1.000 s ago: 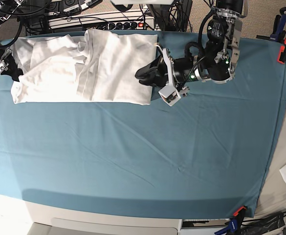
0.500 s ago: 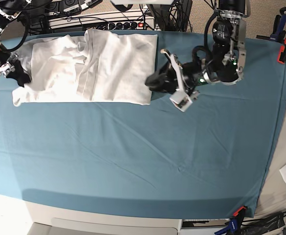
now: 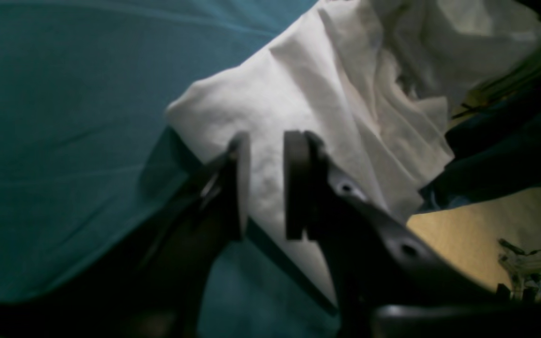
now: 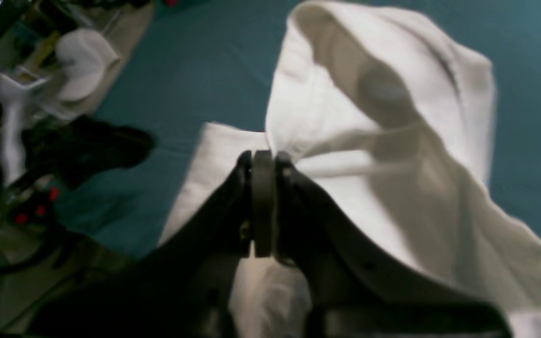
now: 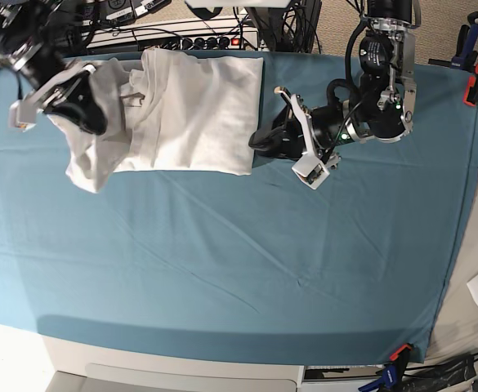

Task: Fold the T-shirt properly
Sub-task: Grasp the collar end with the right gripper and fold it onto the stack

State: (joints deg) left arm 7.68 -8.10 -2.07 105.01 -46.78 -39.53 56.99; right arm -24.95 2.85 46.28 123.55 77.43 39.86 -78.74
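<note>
**Operator:** Right gripper (image 4: 263,157) status?

**Inspector:** Jaws are pressed fully together, pinching a fold of the T-shirt (image 5: 185,110). In the right wrist view the white fabric bunches at the fingertips and hangs away from them in a loose drape. In the base view this gripper (image 5: 79,106) sits above the far left corner of the teal cloth (image 5: 239,261), with the shirt's left end lifted off the surface and a flap hanging below it.

**Operator:** Left gripper (image 3: 266,185) status?

**Inspector:** Jaws stand partly apart with a clear gap between the pads; nothing is held. In the left wrist view the shirt's near corner lies beyond the gap, on the cloth, not between the pads. In the base view this gripper (image 5: 263,140) is just beside the shirt's right edge, close to its front right corner. Contact with the fabric cannot be confirmed.

**Operator:** T-shirt location?

**Inspector:** Along the far edge of the teal cloth, left of centre. The right portion lies flat, folded into a rough rectangle. The left portion is crumpled and raised by the right gripper.

**Operator:** Other items?

**Inspector:** A power strip (image 5: 169,37) lies beyond the far edge. An orange clamp (image 5: 474,86) grips the cloth's far right edge; another clamp (image 5: 399,353) sits at the near right corner.
</note>
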